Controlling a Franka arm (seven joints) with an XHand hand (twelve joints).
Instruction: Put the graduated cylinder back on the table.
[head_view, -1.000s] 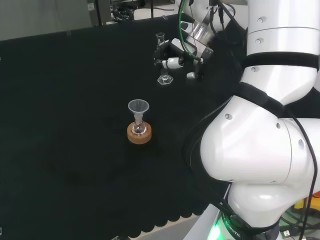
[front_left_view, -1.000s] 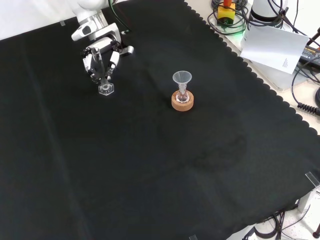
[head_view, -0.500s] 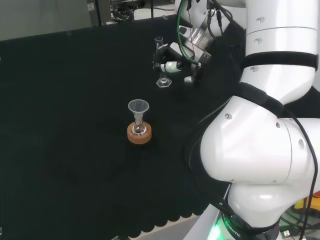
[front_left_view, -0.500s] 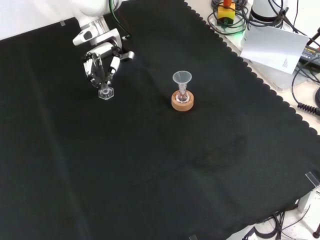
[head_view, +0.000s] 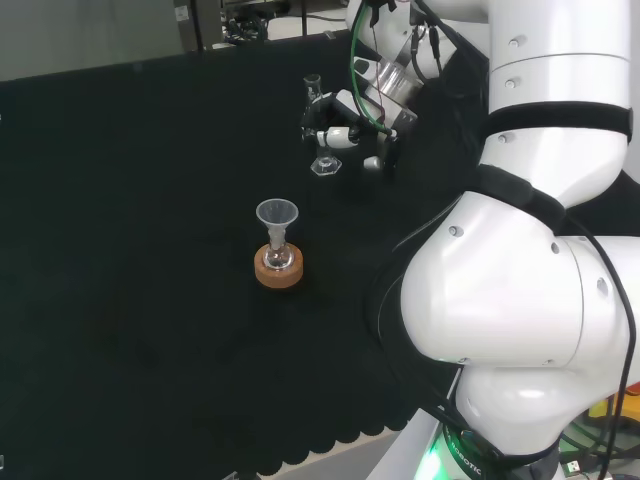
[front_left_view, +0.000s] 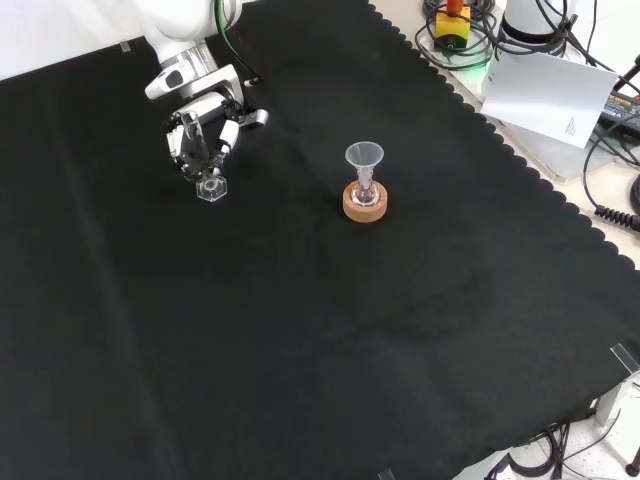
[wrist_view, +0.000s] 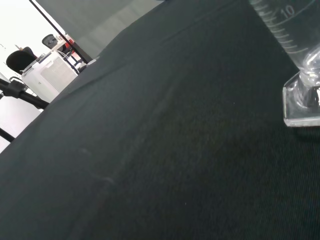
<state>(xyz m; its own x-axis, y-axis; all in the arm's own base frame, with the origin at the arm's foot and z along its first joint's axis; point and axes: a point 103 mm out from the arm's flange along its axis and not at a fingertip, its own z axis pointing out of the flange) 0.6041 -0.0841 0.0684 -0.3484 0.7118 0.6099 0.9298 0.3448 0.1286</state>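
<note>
Plainly, in the head view the hand (head_view: 345, 128) has its fingers curled round the stem of the graduated cylinder (head_view: 318, 125), which stands upright at the far part of the black cloth (head_view: 120, 250). Its hexagonal foot sits at or just above the cloth; I cannot tell from here whether it touches. Nearer the camera, well apart, 1 small flask (head_view: 278, 252) with a clear funnel (head_view: 277, 214) in its neck rests on a cork ring (head_view: 279, 268).

Seen from the front, the hand (front_left_view: 205, 125) comes in from the top and closes on the cylinder (front_left_view: 208, 172) above its foot, the foot showing clear below the fingers (front_left_view: 186, 142). The flask and cork ring (front_left_view: 364, 203) lie to the right in this view.

From the wrist view, the cylinder (wrist_view: 295, 55) is clear, with printed graduation marks up its tube and a thick clear base whose flat underside looks level with the cloth (wrist_view: 150, 150), at or very near contact.

As a judgement, it is light, stiff, smooth and breakable, and tall for its narrow foot, so it would tip easily. The stem just above the foot is the sensible place to hold it, keeping it upright, and the fingers should open only once the foot rests flat.
</note>
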